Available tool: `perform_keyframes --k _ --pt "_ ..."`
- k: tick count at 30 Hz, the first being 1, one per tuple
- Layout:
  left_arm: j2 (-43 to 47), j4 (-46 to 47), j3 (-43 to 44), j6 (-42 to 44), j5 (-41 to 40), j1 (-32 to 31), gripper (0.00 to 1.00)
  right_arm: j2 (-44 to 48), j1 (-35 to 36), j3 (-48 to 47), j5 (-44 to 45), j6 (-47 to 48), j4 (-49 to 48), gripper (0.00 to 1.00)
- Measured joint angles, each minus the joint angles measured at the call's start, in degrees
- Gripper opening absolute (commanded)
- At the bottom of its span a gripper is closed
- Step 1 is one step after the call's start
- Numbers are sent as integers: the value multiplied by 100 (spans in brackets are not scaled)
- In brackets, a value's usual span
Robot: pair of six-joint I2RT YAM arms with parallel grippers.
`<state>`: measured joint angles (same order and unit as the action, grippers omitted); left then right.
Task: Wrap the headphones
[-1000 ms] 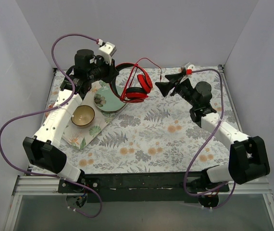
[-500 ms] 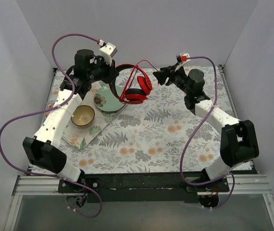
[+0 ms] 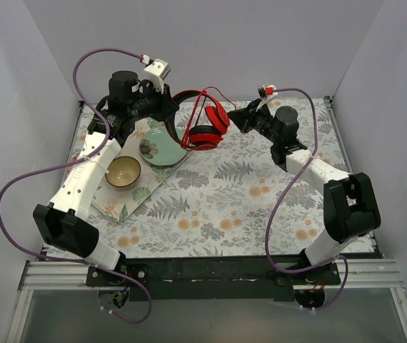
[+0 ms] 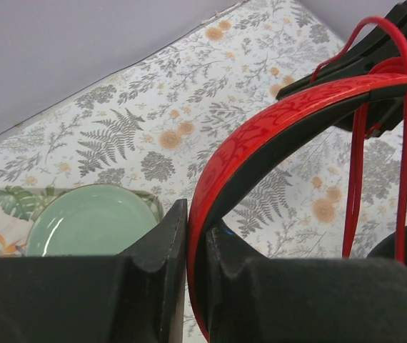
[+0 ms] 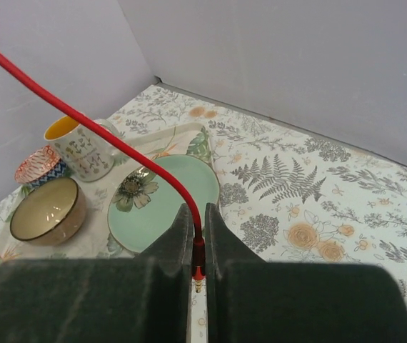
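Observation:
The red headphones (image 3: pixel 205 125) hang above the back of the table, ear cups folded together. My left gripper (image 3: pixel 169 114) is shut on the red, black-lined headband (image 4: pixel 275 128), which arches up and right from between the fingers in the left wrist view. Loops of the thin red cable (image 4: pixel 403 150) hang across the band at its far right. My right gripper (image 3: pixel 233 117), just right of the ear cups, is shut on the cable's plug end (image 5: pixel 198 251); the cable (image 5: pixel 96 132) runs from the jaws up to the top left of the right wrist view.
A floral tray (image 3: pixel 121 207) at the left holds a green plate (image 3: pixel 162 150), a tan bowl (image 3: pixel 123 171), a flowered mug (image 5: pixel 82 150) and a small patterned cup (image 5: pixel 39 166). Grey walls enclose the back and sides. A fern-print cloth (image 3: pixel 246 200) covers the table.
My right gripper has moved left and back toward the headphones and closed on the cable's plug end. The left gripper keeps its hold on the headband.

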<state>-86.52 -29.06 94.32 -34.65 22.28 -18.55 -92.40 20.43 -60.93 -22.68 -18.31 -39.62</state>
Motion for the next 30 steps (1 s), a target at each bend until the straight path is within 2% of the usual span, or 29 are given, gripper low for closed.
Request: perform_keyframes --k 4,8,17,23,30 --pt "-7 223 0 -638 68 13 0 -184 155 0 2 -87 -44 1" --pt "-116 516 -42 -1456 15 125 0 -470 625 -2 26 -264 -236 1" --pt "-852 1384 -1325 -2826 -1556 374 0 -890 1711 448 693 -1187 -612 1" --pt "-1543 1410 -1891 -3335 -2155 321 0 -1200 1891 1104 1193 -2243 -1034 1" --pt "-1797 1803 -2439 -3482 -2507 170 0 -1541 1926 1217 1298 -3233 -975 1"
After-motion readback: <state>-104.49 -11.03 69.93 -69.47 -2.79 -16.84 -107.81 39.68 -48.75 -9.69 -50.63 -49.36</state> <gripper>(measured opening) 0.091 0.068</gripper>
